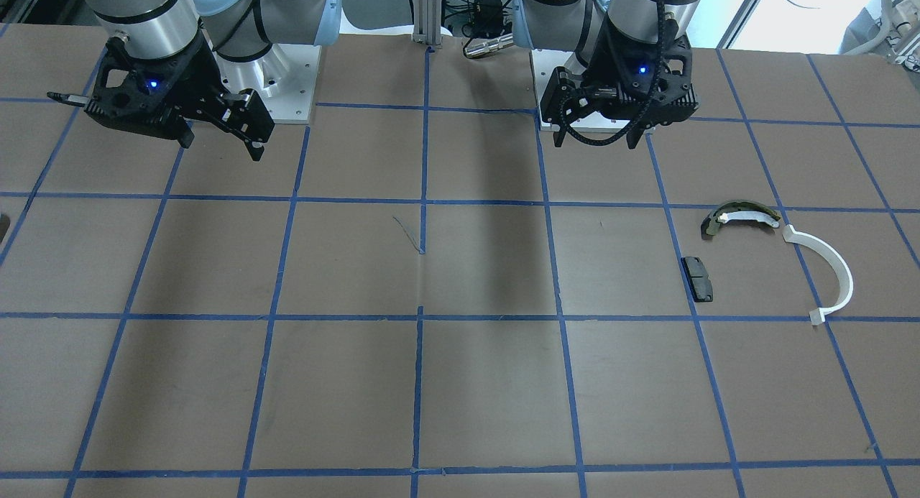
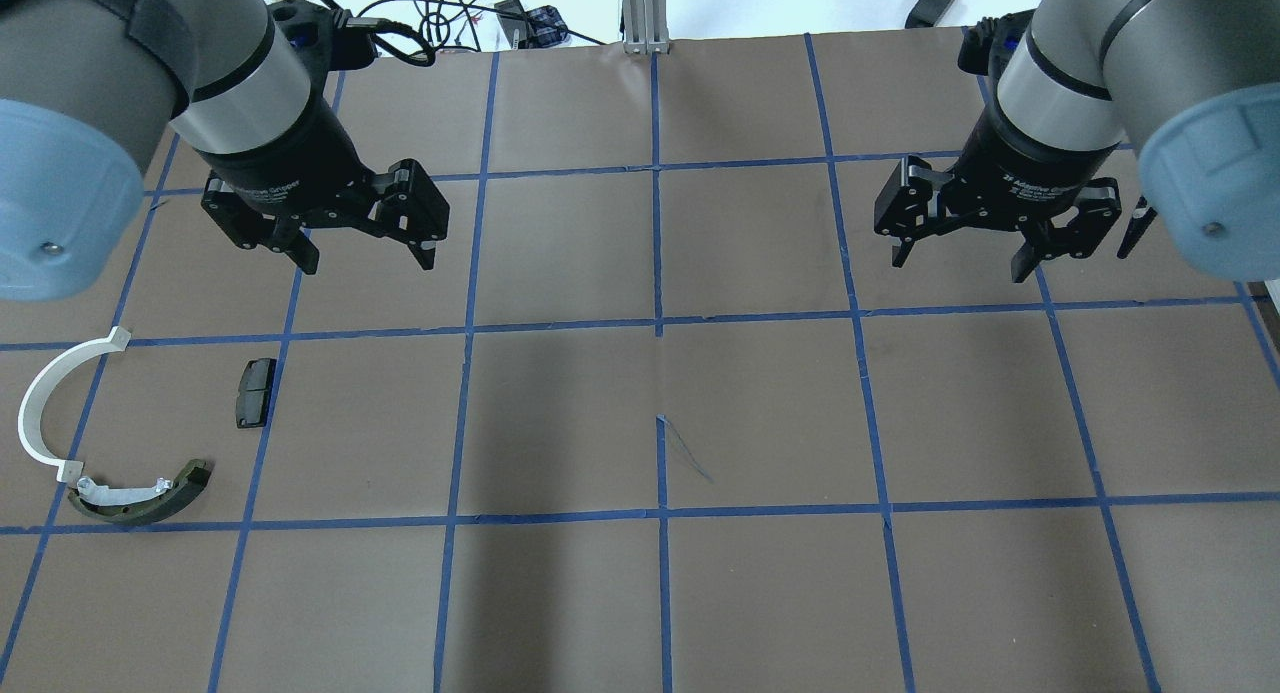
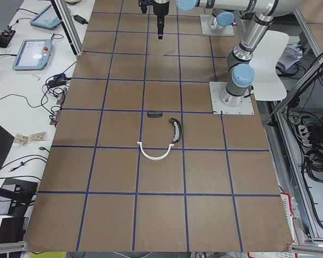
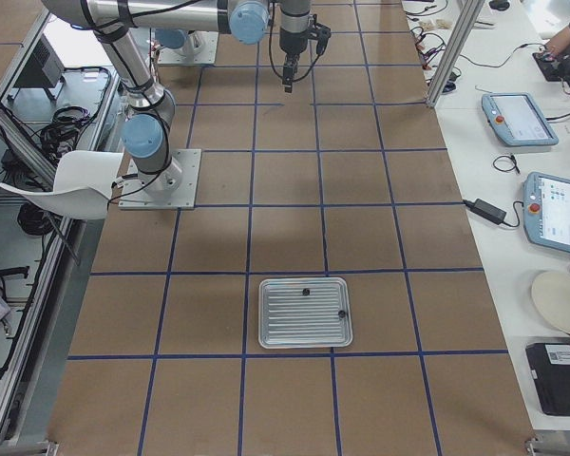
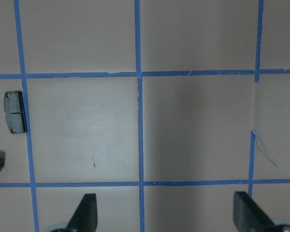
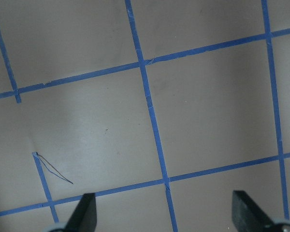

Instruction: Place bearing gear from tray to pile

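the left end effector (image 2: 368, 261) hangs above the table (image 2: 760, 413) with its fingers spread wide and nothing between them. the right end effector (image 2: 958, 265) hangs at the other side, likewise spread and empty. the pile (image 2: 130, 433) lies on the robot's left part of the table: an olive-and-white curved shoe (image 2: 140, 495), a thin white half-ring strip (image 2: 38, 413) whose one end lies just beside the shoe, and a small black pad (image 2: 255, 393) a little apart from both, nearest the left end effector. the ribbed metal tray (image 4: 275, 323) sits flat well off toward the robot's right end of the table. two small dark parts (image 4: 305, 292) rest on the tray, apart from each other, too small to tell which is the bearing gear.
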You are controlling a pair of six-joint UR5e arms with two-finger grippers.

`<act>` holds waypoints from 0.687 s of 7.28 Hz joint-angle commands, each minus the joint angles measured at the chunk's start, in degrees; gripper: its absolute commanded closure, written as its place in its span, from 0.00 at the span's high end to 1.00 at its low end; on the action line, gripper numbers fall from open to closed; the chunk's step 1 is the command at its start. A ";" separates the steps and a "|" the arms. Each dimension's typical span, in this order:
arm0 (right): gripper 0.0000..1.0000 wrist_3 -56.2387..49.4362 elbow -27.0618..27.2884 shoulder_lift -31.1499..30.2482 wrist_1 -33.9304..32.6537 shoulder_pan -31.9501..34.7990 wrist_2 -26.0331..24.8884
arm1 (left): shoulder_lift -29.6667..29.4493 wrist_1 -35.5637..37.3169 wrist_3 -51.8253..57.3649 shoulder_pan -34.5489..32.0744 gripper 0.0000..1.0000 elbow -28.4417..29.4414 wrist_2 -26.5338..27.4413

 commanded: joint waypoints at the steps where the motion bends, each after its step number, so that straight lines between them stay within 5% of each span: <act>1: 1.00 -0.12 -0.07 0.04 0.42 0.00 0.05 | 0.12 0.01 0.00 0.00 1.00 0.09 -0.15; 5: 1.00 0.32 0.11 0.04 0.17 0.09 -0.56 | 1.00 0.63 0.18 0.17 1.00 -0.96 0.11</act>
